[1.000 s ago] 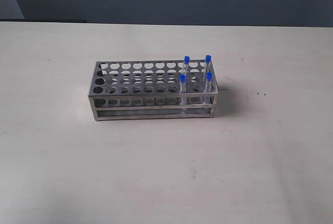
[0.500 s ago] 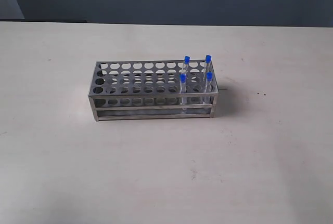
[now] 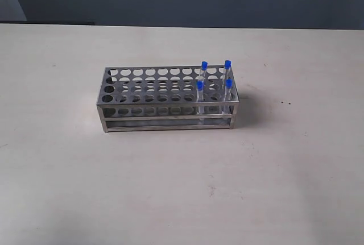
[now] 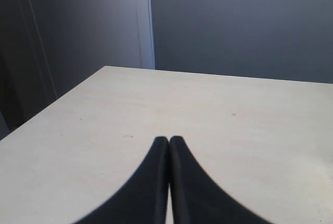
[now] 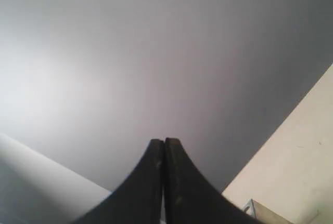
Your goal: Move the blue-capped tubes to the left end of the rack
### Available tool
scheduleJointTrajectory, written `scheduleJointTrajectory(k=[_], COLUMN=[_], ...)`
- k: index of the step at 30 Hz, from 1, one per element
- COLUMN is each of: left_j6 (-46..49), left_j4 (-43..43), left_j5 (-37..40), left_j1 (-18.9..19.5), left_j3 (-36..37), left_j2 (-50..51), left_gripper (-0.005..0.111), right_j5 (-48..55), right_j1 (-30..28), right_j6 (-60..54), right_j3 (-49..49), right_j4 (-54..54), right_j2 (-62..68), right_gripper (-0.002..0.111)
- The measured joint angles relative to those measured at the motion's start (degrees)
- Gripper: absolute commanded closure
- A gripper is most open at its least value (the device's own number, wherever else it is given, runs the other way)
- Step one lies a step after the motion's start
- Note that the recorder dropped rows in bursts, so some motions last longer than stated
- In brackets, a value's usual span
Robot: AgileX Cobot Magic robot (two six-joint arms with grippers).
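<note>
Toward the 3 o'clock end of the rack (image 3: 153, 118), in the exterior view, the four blue-capped tubes (image 3: 199, 87) stand upright in a small square, two on the 12 o'clock side and two nearer 6 o'clock. The rack sits near the middle of the pale table (image 3: 170, 188). The left gripper (image 4: 169, 140) has its tips pressed together on nothing, above bare tabletop. The right gripper (image 5: 164, 142) is likewise closed and empty, facing a grey wall.
</note>
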Motion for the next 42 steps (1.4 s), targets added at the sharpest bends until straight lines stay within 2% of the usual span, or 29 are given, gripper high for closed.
scheduleJointTrajectory(k=[10,14,15,16,17,18,19,22,25,28,32,40,42], left_j6=[0.00,0.00,0.00,0.00,0.00,0.00,0.00,0.00,0.00,0.00,0.00,0.00,0.00], left_j4=[0.00,0.00,0.00,0.00,0.00,0.00,0.00,0.00,0.00,0.00,0.00,0.00,0.00], left_j5=[0.00,-0.02,-0.02,-0.02,-0.12,-0.12,-0.12,-0.12,-0.12,-0.12,-0.12,-0.12,-0.12], left_j1=[0.00,0.00,0.00,0.00,0.00,0.00,0.00,0.00,0.00,0.00,0.00,0.00,0.00], left_j3=[0.00,0.00,0.00,0.00,0.00,0.00,0.00,0.00,0.00,0.00,0.00,0.00,0.00], left_j2=[0.00,0.00,0.00,0.00,0.00,0.00,0.00,0.00,0.00,0.00,0.00,0.00,0.00], left_gripper=[0.106,0.106,0.106,0.106,0.106,0.106,0.106,0.106,0.106,0.106,0.106,0.106,0.106], right_j5=[5.70,15.12,20.12,21.99,26.40,28.13,32.19,40.38,48.67,48.94,43.75,35.61,34.99], right_j1=[3.50,6.36,8.10,8.72,9.93,10.25,10.67,10.67,12.44,15.91,19.46,19.84,19.84], right_j6=[-0.20,-9.45,-20.08,-24.72,-35.80,-40.68,-49.15,-56.86,-57.75,-56.97,-56.75,-56.63,-56.87], right_j3=[-7.96,-13.72,-17.39,-19.00,-23.37,-25.38,-31.11,-43.29,-55.59,-60.65,-61.21,-61.31,-61.43], right_j4=[-4.58,-2.40,1.93,4.14,9.66,12.13,15.43,16.22,6.59,-1.61,-5.79,-6.30,-6.30], right_j2=[0.00,2.34,7.02,9.61,17.44,21.06,30.77,49.15,69.01,81.24,90.93,95.05,95.24], right_gripper=[0.109,0.109,0.109,0.109,0.109,0.109,0.109,0.109,0.109,0.109,0.109,0.109,0.105])
